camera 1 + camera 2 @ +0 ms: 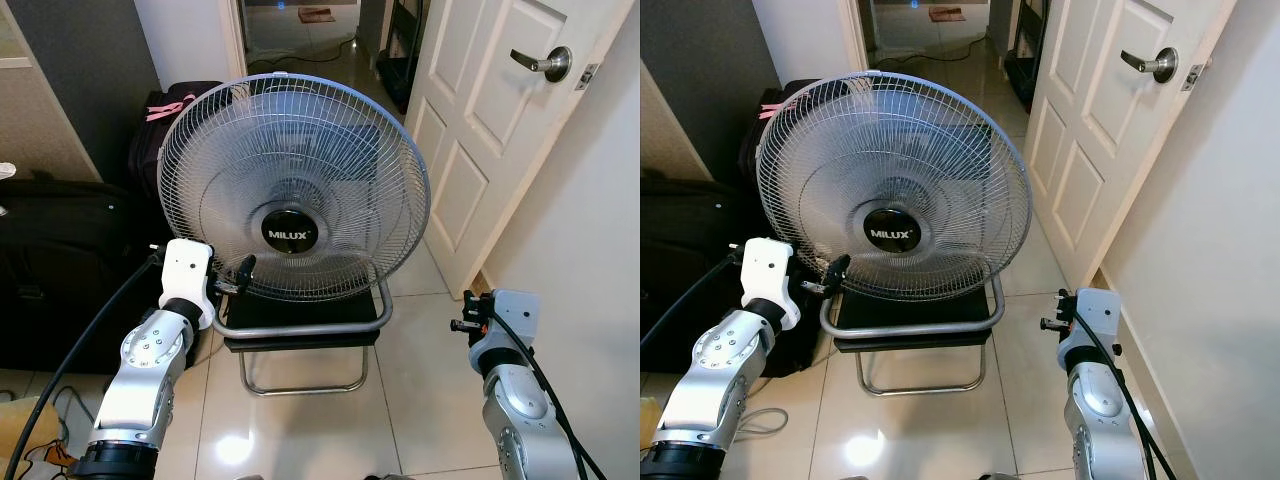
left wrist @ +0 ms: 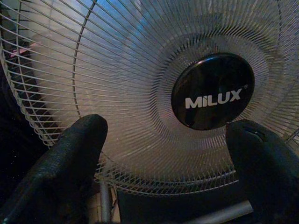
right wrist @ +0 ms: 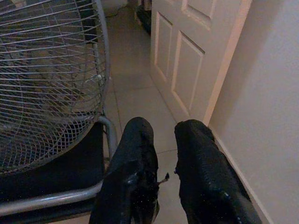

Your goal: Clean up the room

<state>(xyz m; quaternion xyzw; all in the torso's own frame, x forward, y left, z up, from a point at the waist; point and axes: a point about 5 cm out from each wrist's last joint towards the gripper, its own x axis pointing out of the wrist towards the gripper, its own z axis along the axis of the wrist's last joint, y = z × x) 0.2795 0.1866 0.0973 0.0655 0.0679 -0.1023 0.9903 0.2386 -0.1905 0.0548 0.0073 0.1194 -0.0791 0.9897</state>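
A big grey floor fan (image 1: pixel 292 185) with a black MILUX badge stands tilted back on a metal tube stand (image 1: pixel 300 330), straight ahead of me. My left gripper (image 1: pixel 232 280) is raised at the lower left edge of the fan's grille. In the left wrist view this gripper (image 2: pixel 163 140) is open, its fingers spread wide with the grille just beyond them and nothing between. My right gripper (image 1: pixel 470 315) hovers over the floor to the right of the stand. Its fingers (image 3: pixel 140 144) lie close together, a thin slit between them, holding nothing.
A white door (image 1: pixel 500 130) with a lever handle stands open at the right, next to a bare wall (image 1: pixel 600 250). Black luggage (image 1: pixel 60 260) and a black bag with a pink strap (image 1: pixel 165 110) sit left of the fan. A doorway (image 1: pixel 310 30) opens behind. Cables lie bottom left.
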